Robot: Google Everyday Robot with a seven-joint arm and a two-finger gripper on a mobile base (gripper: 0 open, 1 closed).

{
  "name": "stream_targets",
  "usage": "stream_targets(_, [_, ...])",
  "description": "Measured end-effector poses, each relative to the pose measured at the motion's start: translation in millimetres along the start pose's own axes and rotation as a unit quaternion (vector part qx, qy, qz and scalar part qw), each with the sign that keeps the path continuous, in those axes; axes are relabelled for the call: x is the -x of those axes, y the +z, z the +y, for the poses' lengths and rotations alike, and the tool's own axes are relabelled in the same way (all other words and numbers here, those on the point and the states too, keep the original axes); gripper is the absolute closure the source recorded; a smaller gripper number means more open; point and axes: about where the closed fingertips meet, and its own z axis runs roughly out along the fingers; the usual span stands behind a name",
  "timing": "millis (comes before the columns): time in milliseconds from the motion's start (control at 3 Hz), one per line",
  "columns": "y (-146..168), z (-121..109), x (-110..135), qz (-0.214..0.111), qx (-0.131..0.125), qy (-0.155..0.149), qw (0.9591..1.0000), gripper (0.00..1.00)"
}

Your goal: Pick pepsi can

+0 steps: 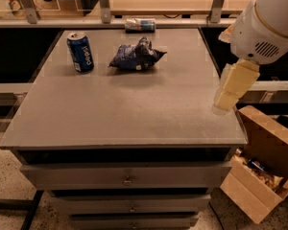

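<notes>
The pepsi can [80, 51] stands upright at the far left of the grey cabinet top [134, 109], dark blue with a silver top and white lettering down its side. My gripper [233, 87] hangs at the right edge of the cabinet top, pale yellow fingers pointing down, below the white arm housing [266, 23]. It is far to the right of the can and holds nothing that I can see.
A wrinkly dark blue snack bag [137, 55] lies right of the can. A silver-and-blue can [139, 24] lies on its side at the back edge. A cardboard box [259, 162] sits on the floor at the right. Drawers [127, 176] are below the top.
</notes>
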Motion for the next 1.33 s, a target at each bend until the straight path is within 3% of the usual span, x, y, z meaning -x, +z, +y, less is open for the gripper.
stream_targets(667, [13.4, -12.4, 13.8, -0.011, 0.002, -0.011, 0.9999, 0.00])
stream_targets(1000, [35.3, -31.7, 38.5, -0.033, -0.002, -0.030, 0.9990, 0.00])
stream_targets(1333, [58.5, -51.6, 72.6, -0.076, -0.006, -0.043, 0.9961, 0.00])
